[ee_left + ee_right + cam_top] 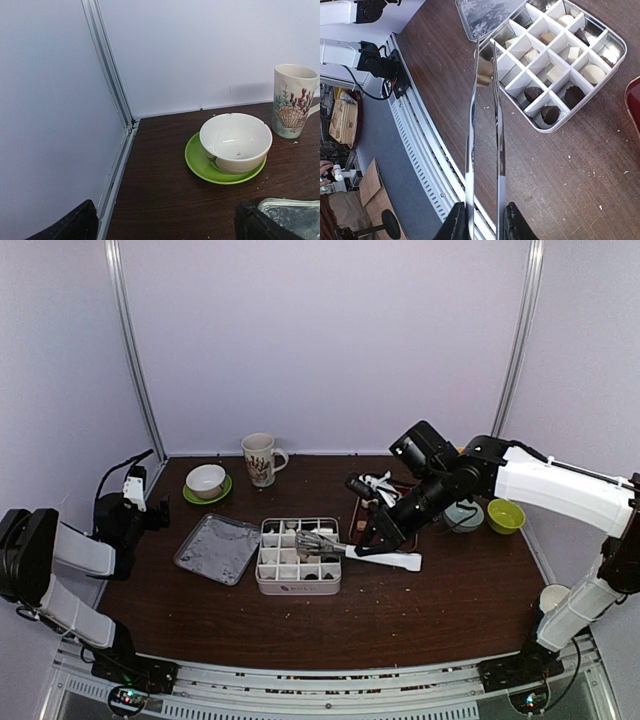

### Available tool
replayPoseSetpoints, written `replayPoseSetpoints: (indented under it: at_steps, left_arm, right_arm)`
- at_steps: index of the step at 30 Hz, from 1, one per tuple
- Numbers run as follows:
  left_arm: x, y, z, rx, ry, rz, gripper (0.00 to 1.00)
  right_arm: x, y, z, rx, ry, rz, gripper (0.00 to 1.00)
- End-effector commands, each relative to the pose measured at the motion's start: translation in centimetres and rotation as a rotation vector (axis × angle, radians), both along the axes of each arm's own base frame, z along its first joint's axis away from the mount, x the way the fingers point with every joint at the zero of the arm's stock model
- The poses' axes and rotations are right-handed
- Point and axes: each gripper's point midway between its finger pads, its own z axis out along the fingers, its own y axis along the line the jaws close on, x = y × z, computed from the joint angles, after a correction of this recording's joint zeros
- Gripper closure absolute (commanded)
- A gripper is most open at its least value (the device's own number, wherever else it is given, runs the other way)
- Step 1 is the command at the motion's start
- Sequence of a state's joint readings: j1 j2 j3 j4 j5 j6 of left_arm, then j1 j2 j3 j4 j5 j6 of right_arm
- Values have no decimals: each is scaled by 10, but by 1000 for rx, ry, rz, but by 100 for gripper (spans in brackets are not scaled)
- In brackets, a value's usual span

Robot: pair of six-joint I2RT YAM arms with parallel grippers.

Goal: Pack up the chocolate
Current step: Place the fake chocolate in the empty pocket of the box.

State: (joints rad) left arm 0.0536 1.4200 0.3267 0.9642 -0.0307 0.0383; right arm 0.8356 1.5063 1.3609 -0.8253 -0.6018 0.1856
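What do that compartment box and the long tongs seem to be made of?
Box: looks like thin metal tin with a shiny finish; its bare compartment floors and walls reflect light. 
Dividers: matte white, probably card, though thin plastic is possible. 
Tongs: polished metal, likely steel; the blades are mirror-bright and reflect the surroundings.

tongs [485,150] clamped in right gripper [485,219], tips held beside divided tin [620,42] corner, chocolates [533,93] seated in compartments, lid [485,15] laid beyond

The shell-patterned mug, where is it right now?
In the top view the mug stands at the back of the table, left of centre, just right of the white bowl on its green saucer.
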Motion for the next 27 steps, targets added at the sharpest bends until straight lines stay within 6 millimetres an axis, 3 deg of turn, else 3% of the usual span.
replayPoseSetpoints:
  at_steps: [1,7,14,27]
  left_arm:
    - [4,4,11,-5,-38,13,2]
    - [0,13,12,-22,-53,69,2]
    - [2,-8,12,12,-50,-55,2]
    - [-3,-23,14,42,-75,-144,2]
  right_arm:
    - [-3,10,10,-11,97,-32,78]
    - [13,37,10,-20,211,-80,78]
    - [6,60,8,-39,319,-119,79]
    - [19,60,-12,-157,341,-206,79]
